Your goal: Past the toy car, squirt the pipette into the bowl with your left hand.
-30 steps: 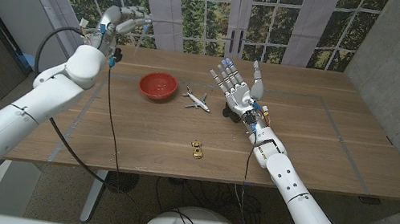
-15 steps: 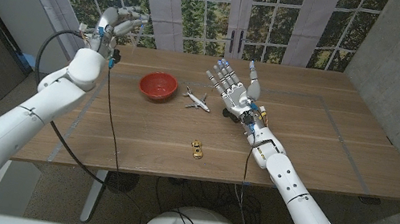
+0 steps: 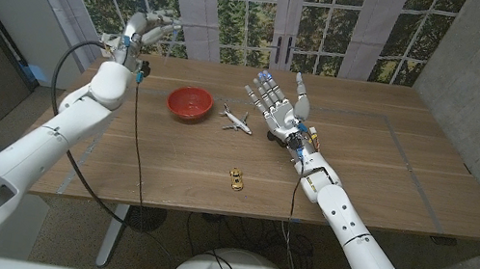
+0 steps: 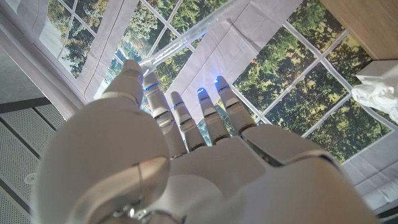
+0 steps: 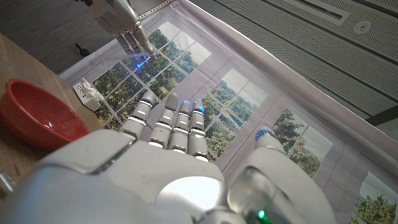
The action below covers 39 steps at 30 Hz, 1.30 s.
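The left hand holding the pipette is drifting a bit further back. The right hand is almost still near the toy plane.

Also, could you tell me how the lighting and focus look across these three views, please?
Head view: even, soft light, sharp throughout, red bowl and toy car crisp with faint shadows. Left wrist view: the left hand looms close and soft, the clear pipette pale against the bright window backdrop. Right wrist view: the right hand is near and slightly blurred.

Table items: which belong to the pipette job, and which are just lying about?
Job:
- pipette, held raised by the left hand
- red bowl
- yellow toy car, the landmark

Lying about:
- toy airplane
- right hand, open, holding nothing
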Available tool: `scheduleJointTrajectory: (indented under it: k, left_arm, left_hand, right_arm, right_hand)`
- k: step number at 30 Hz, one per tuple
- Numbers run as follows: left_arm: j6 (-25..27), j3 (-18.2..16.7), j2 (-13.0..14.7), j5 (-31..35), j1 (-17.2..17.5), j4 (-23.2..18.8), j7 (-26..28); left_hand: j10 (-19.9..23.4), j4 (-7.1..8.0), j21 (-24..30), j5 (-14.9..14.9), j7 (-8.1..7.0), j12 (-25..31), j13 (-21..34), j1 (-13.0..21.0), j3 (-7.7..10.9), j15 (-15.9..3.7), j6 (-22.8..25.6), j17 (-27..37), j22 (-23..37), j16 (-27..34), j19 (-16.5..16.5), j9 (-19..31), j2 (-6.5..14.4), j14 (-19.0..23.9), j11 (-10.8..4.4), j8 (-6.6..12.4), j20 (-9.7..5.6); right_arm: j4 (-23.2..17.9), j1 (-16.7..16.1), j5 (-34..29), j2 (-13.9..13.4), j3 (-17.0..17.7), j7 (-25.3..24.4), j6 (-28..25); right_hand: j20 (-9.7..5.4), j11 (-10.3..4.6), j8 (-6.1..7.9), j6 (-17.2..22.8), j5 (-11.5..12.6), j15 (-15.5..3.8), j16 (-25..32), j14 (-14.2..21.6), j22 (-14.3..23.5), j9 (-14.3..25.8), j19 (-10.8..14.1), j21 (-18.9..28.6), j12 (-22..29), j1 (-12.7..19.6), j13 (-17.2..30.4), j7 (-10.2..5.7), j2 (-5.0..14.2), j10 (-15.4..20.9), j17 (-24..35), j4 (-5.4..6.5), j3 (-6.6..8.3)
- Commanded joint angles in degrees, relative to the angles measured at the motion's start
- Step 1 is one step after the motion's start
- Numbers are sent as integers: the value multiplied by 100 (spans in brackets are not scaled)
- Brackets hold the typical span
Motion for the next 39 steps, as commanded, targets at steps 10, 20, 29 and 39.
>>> scheduleJointTrajectory:
  k: [10,20,29,39]
  left_arm:
    - [-942,370,-600,-320,-625,1330,-476]
    - [-1070,378,-671,-524,-629,1437,-612]
    - [-1080,339,-677,-624,-548,1385,-600]
    - [-1005,268,-704,-826,-480,1307,-643]
  left_hand:
    - [90,11,16,-12,-37,27,16,39,-26,-692,69,7,16,34,46,25,-4,86,-40,25,-48]
    - [107,5,16,-10,-32,25,17,50,-34,-706,38,5,16,32,53,24,-11,100,-47,1,-60]
    - [114,3,16,-8,-21,22,18,60,-38,-701,30,5,16,27,58,25,-12,99,-48,-7,-61]
    - [146,-23,29,7,-9,15,20,185,5,-727,286,4,16,27,103,44,64,133,-57,75,-94]
  right_arm:
    - [-168,19,-146,-112,-36,-295,116]
    - [-168,73,-160,-151,-59,-371,72]
    - [-132,136,-164,-161,-81,-362,40]
    - [-93,183,-159,-155,-91,-354,11]
  right_hand:
    - [40,42,-18,5,44,17,4,-22,9,16,-39,-37,-33,-38,-21,66,-1,-8,10,-55,24]
    - [43,33,-25,11,47,14,5,-23,10,14,-48,-47,-39,-56,-38,72,8,-19,6,-77,24]
    - [45,44,-32,13,50,13,8,-20,11,12,-50,-53,-38,-71,-52,70,15,-17,2,-96,24]
    - [35,44,-39,17,52,15,8,-26,12,10,-53,-60,-38,-87,-68,80,24,-18,-3,-118,24]
